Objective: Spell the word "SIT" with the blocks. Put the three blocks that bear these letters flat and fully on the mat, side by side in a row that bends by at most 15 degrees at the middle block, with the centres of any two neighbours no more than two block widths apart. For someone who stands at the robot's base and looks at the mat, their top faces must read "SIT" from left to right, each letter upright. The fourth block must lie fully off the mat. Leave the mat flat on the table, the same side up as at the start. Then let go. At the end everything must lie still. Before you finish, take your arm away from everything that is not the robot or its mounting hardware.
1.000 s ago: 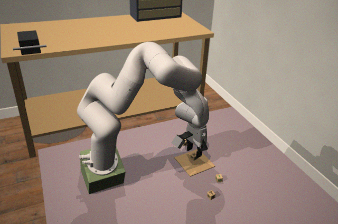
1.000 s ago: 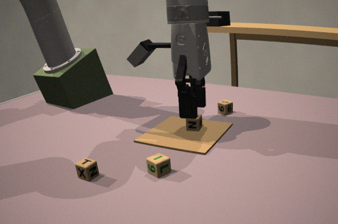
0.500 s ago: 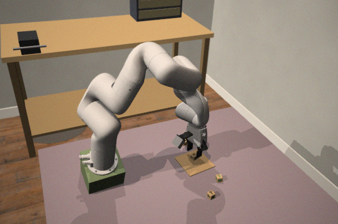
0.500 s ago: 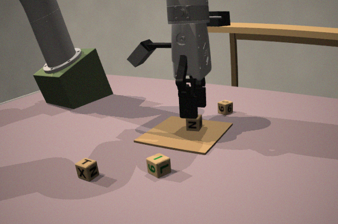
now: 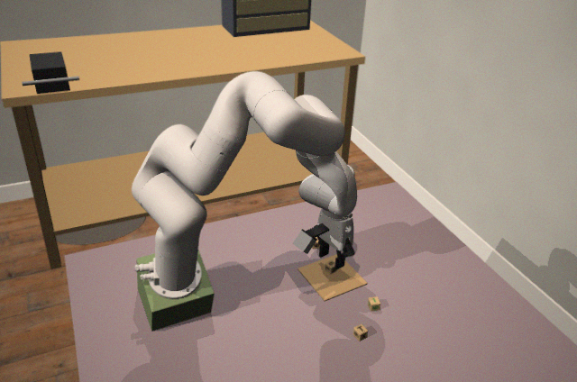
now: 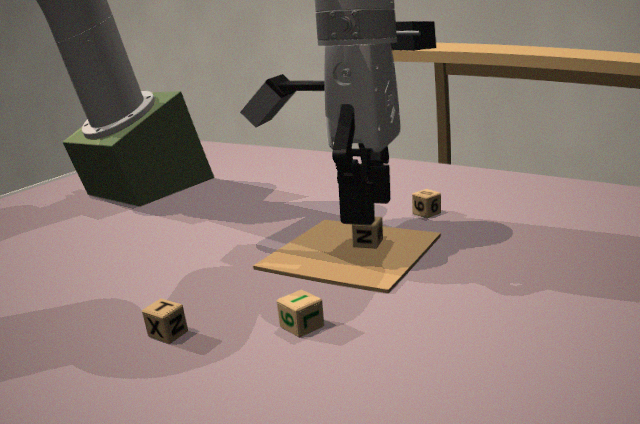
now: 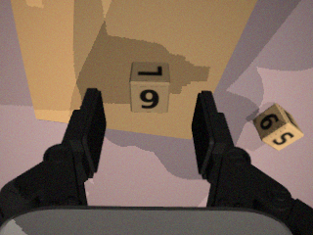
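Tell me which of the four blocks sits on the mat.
The block with a black N on its side, directly under the open hand. It alone rests on the tan mat; the other three lie on the purple surface around it.

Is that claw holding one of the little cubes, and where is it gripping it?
Nothing is held. The gripper is open above the block on the mat, fingers clear of its sides.
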You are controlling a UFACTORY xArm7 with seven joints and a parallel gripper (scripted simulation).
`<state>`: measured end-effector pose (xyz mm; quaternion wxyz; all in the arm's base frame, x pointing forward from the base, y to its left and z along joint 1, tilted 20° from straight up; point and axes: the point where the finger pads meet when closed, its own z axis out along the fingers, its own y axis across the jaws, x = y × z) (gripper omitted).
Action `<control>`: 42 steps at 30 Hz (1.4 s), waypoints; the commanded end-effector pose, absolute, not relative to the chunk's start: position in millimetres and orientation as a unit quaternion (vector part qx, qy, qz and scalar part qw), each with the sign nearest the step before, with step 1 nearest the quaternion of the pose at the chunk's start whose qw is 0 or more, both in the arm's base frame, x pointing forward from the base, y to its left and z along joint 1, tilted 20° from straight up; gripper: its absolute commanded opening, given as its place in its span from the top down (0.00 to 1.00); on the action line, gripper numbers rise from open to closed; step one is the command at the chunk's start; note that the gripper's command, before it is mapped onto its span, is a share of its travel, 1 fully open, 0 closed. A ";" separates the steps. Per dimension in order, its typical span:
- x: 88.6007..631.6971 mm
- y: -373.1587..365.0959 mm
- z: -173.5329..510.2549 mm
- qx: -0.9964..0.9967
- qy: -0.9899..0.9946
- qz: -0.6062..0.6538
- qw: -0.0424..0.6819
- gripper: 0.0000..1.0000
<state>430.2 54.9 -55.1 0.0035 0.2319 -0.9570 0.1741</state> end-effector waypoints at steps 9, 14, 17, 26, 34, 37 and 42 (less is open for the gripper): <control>431.5 56.1 -54.2 0.232 -0.957 0.174 0.002 0.37; 431.7 55.3 -56.5 0.232 -0.957 0.174 0.002 0.37; 431.8 54.9 -57.5 0.232 -0.957 0.174 0.002 0.37; 432.9 50.0 -71.5 0.232 -0.957 0.174 0.002 0.37; 433.6 47.1 -79.5 0.232 -0.957 0.174 0.002 0.37; 433.7 46.5 -81.3 0.232 -0.957 0.174 0.002 0.37; 433.7 46.3 -81.8 0.232 -0.957 0.174 0.002 0.37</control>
